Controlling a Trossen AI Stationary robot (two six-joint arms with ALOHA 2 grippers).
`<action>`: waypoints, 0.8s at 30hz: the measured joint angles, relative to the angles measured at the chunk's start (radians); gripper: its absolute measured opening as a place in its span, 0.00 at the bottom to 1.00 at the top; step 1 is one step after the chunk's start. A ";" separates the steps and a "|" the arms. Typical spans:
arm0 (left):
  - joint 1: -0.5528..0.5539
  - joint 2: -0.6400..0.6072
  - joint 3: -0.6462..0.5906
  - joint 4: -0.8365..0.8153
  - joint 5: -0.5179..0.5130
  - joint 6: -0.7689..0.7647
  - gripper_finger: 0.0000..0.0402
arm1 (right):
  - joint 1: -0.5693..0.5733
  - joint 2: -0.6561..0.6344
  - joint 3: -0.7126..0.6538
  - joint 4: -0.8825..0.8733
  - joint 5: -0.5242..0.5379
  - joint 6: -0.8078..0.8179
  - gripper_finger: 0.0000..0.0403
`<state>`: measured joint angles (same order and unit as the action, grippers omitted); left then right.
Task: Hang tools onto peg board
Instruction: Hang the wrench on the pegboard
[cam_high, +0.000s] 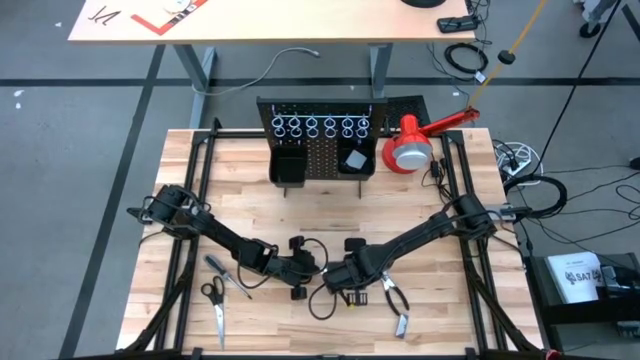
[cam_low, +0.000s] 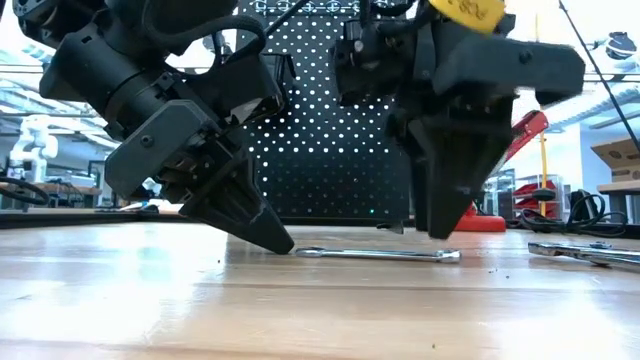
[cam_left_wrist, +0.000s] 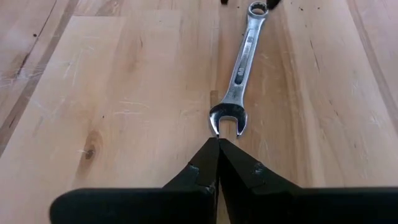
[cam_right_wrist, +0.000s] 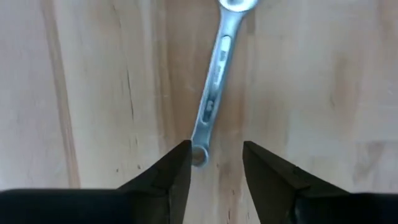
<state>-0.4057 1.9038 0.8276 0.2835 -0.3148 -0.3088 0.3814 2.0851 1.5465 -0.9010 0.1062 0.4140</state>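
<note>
- Scissors (cam_high: 216, 308) flat on the table (cam_high: 240, 200) at the front left, thin screwdriver (cam_high: 228, 275) just beside them, both untouched.
- Left gripper (cam_left_wrist: 218, 140) is down at the table front-centre, fingers clenched together with nothing between them; the tips sit right at the open-jaw end of the silver wrench (cam_left_wrist: 240, 68) (touching or just short, can't tell).
- Wrench lies flat on the wood between the two grippers, in the low view (cam_low: 378, 254) stretched from the left gripper's tip (cam_low: 272, 240) toward the right one.
- Right gripper (cam_right_wrist: 216, 155) is over the wrench's ring end, fingers released and spread; the ring end sits next to one finger (cam_right_wrist: 177, 165), nothing gripped.
- Pliers (cam_high: 396, 300) lie on the table just right of the right gripper, near the front edge.
- Peg board (cam_high: 320, 150) stands upright at the back centre, well apart from both grippers: row of silver rings (cam_high: 320, 126) along its top, two black bins (cam_high: 289, 166) below (right one holds something pale, can't identify).
- Red lamp (cam_high: 410, 150) just right of the board.
</note>
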 joint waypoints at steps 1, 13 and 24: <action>0.000 0.000 0.000 0.000 0.001 0.000 0.04 | 0.002 -0.002 0.001 -0.013 -0.001 0.007 0.32; 0.000 0.001 0.000 -0.001 0.003 0.007 0.04 | 0.019 0.010 0.000 -0.006 -0.007 0.030 0.01; 0.000 0.001 0.000 -0.001 0.004 0.008 0.04 | 0.020 0.041 0.003 -0.003 -0.035 0.046 0.00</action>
<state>-0.4053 1.9049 0.8276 0.2821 -0.3107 -0.3012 0.4011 2.1261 1.5497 -0.9040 0.0708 0.4602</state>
